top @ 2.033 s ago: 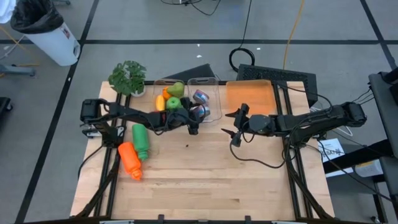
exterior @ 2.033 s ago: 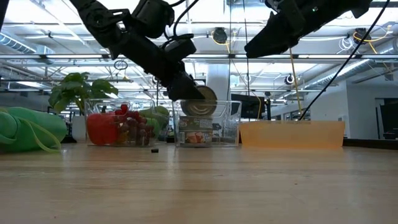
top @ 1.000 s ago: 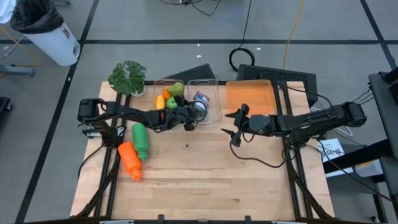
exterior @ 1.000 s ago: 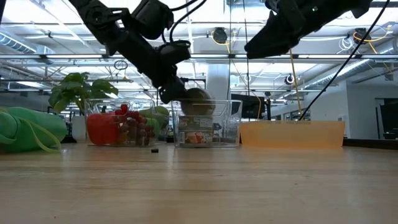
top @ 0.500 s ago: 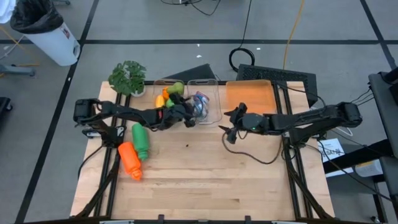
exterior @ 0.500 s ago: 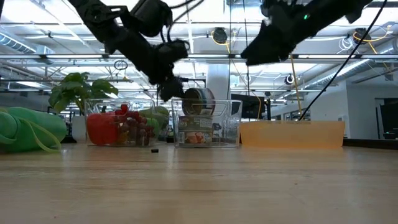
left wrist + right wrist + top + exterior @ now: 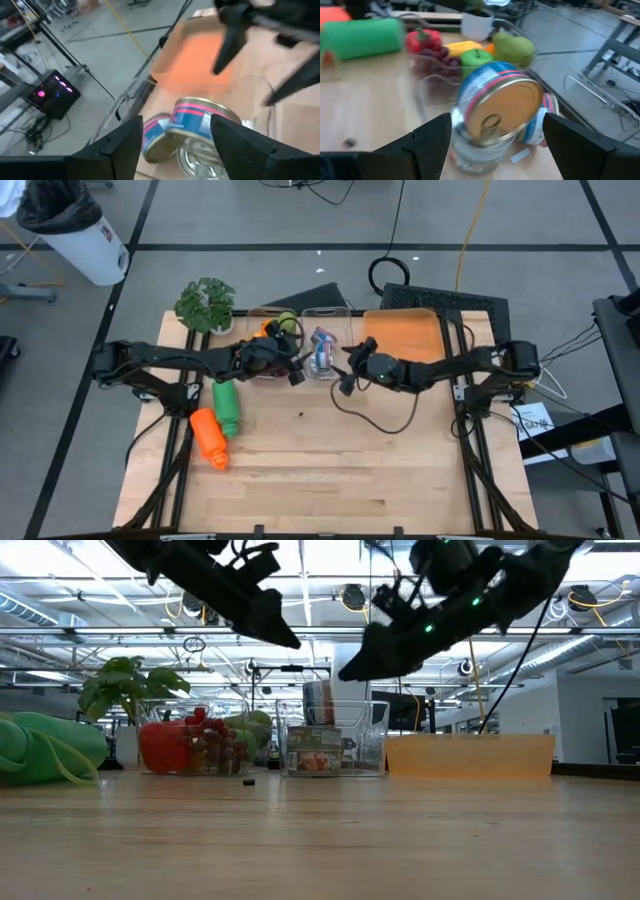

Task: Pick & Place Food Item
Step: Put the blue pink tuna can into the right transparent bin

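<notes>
A clear container [image 7: 325,355] at the table's far middle holds several cans. The top one, a blue can with a pink stripe and a gold lid [image 7: 497,107], lies tilted on the others [image 7: 200,117]. My left gripper [image 7: 296,370] hangs open, empty, above and to the left of that container [image 7: 275,625]. My right gripper [image 7: 345,380] is open too, just right of and above the container [image 7: 365,660], with its fingers [image 7: 435,135] pointing at the tilted can from a short way off. To the left, a second clear container [image 7: 268,340] holds fruit.
An orange tray [image 7: 402,335] stands right of the cans. A green bottle [image 7: 226,406] and an orange bottle [image 7: 209,437] lie at the left, with a potted plant [image 7: 205,303] at the far left. A small dark bit [image 7: 300,416] lies on the bare wood in front.
My left gripper has let go of the can over the clear container, then risen and drawn back toward the table's left. The can now rests tilted on the other cans. My right gripper has moved down and toward the table's left, up to the can container.
</notes>
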Controlling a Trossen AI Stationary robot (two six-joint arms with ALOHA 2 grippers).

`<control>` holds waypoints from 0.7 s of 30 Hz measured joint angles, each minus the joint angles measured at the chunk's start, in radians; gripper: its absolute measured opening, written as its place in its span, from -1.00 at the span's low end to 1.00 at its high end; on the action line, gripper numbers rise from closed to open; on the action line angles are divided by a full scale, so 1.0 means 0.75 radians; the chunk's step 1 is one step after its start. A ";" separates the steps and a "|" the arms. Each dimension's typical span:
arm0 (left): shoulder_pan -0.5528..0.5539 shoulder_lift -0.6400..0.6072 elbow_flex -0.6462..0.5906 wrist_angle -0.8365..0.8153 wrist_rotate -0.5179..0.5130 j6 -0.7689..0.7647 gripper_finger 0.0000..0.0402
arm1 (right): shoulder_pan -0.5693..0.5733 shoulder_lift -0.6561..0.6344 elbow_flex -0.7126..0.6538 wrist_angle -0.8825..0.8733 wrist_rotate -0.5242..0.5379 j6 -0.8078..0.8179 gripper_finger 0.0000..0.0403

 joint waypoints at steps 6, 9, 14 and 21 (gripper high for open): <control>0.005 -0.086 -0.001 -0.033 -0.062 0.049 0.26 | -0.051 0.147 0.070 0.109 -0.037 0.124 0.47; 0.005 -0.119 -0.001 -0.037 -0.067 0.058 0.24 | -0.029 0.217 0.122 0.120 -0.041 0.122 0.47; 0.005 -0.141 0.000 -0.068 -0.057 0.060 0.22 | -0.008 0.307 0.214 0.100 0.046 0.119 0.58; 0.005 -0.142 0.000 -0.110 -0.054 0.043 0.21 | -0.013 0.470 0.377 0.073 0.296 0.146 0.75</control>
